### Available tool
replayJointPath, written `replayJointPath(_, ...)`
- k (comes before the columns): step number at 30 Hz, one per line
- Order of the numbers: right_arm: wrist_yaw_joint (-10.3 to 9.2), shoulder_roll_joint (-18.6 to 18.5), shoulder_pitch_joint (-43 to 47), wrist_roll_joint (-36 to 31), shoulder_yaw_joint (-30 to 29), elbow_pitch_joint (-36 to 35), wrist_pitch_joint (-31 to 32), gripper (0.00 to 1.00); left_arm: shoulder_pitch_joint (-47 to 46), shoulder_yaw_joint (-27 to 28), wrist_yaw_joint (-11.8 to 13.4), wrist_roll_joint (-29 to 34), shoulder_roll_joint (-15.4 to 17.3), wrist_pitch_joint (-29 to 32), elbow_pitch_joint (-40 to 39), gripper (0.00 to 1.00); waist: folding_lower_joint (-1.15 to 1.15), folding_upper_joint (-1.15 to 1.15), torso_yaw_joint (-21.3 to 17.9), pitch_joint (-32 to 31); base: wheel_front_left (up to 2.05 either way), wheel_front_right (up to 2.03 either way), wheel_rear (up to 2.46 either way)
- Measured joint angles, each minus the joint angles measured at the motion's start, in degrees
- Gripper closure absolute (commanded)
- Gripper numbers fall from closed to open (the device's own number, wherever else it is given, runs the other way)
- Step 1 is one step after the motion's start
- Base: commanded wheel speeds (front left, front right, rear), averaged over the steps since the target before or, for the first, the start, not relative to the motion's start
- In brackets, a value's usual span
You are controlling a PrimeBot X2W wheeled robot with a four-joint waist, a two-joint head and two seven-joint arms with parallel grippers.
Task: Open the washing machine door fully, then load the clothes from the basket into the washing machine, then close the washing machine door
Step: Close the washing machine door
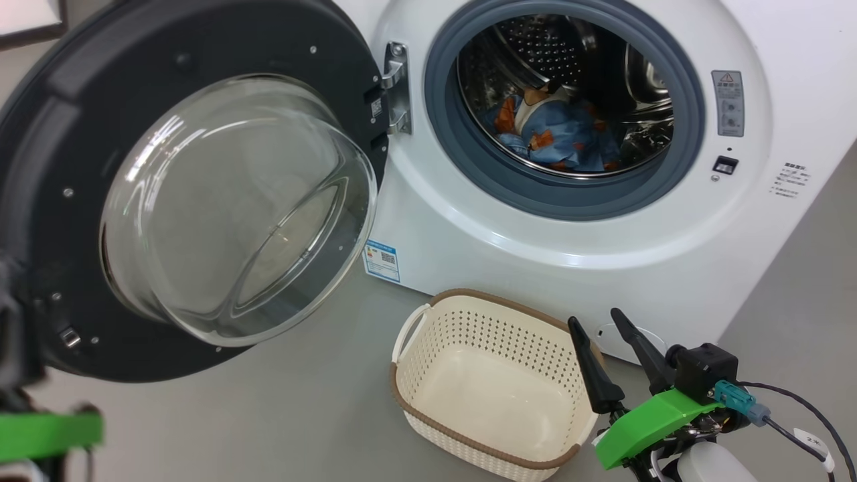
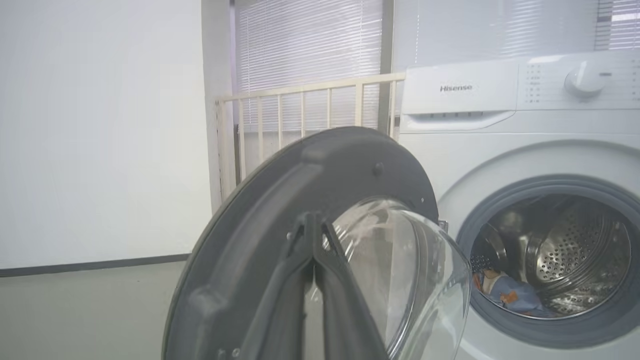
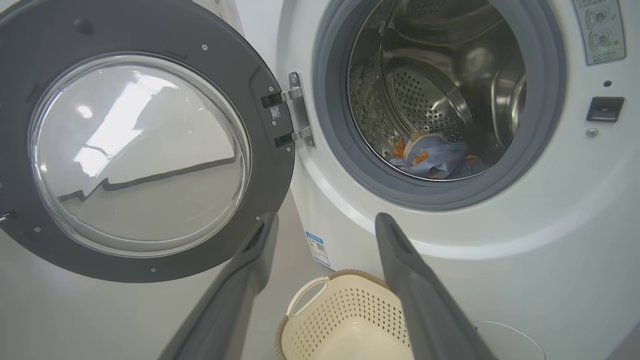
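Left wrist view: left hand (image 2: pixel 312 225) pressed together before washing machine door (image 2: pixel 240 260) (clothes (image 2: pixel 515 297) loaded). Push its 9 o'clock rim till latched; spread right hand (image 1: pixel 598 321), 5 o'clock, keep clear.

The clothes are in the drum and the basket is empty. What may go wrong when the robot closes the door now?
1. The clothes lie low at the front of the drum, near the gasket; a fold may get trapped under the washing machine door.
2. The shut left hand is in front of the door's dark rim, beside the glass; a push there may slip.
3. The open right hand stands above the basket, perhaps in the door's swing.
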Motion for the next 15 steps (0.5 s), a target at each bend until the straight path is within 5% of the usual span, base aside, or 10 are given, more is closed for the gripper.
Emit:
replayJointPath(8, 0.01, -0.69, -0.14, 0.00, 0.65, 0.05, 0.00, 0.00, -9.17, 9.00, -3.38, -13.68, 3.15, 5.04, -4.64, 1.00, 0.00, 0.00, -1.80, 0.45, 0.00, 0.00, 0.00)
replayJointPath(15, 0.01, -1.00, -1.36, -0.22, 1.05, 0.25, 0.00, 0.00, -16.61, 20.37, -5.99, -34.14, 3.67, 12.43, 12.90, 1.00, 0.00, 0.00, -4.08, 1.49, 0.00, 0.00, 0.00)
